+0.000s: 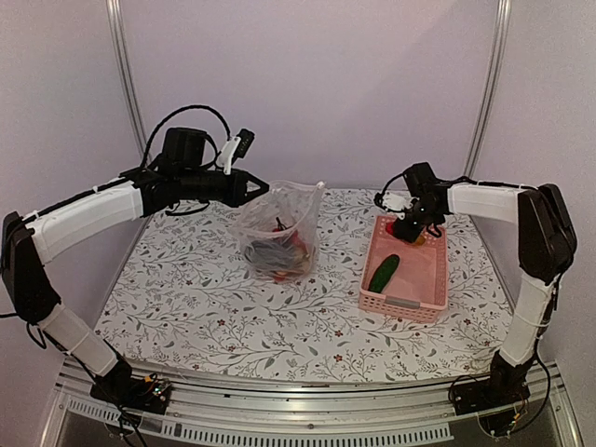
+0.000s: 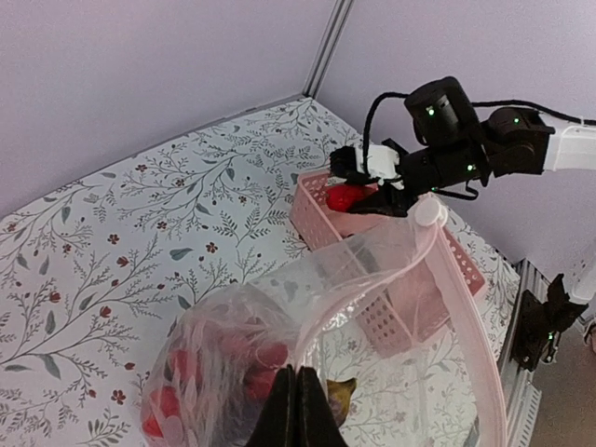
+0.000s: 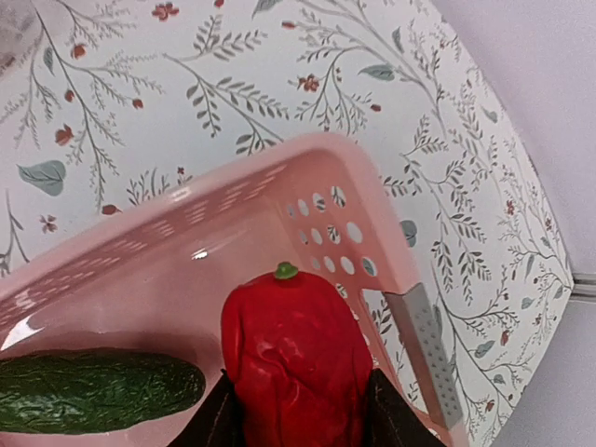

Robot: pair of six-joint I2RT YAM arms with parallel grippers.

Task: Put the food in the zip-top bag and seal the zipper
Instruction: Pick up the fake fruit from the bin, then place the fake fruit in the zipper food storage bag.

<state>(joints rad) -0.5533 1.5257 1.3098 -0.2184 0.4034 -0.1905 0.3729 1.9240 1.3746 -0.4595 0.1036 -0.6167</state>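
The clear zip-top bag stands at the table's middle with red and dark toy food inside. My left gripper is shut on the bag's upper left rim and holds the mouth up; in the left wrist view the closed fingers pinch the plastic. My right gripper is shut on the red-orange pepper over the far end of the pink basket. The green cucumber lies in the basket, also in the right wrist view.
The pink slotted basket stands right of the bag, its rim just beyond the pepper. Flowered tablecloth covers the table. Walls and metal posts stand behind.
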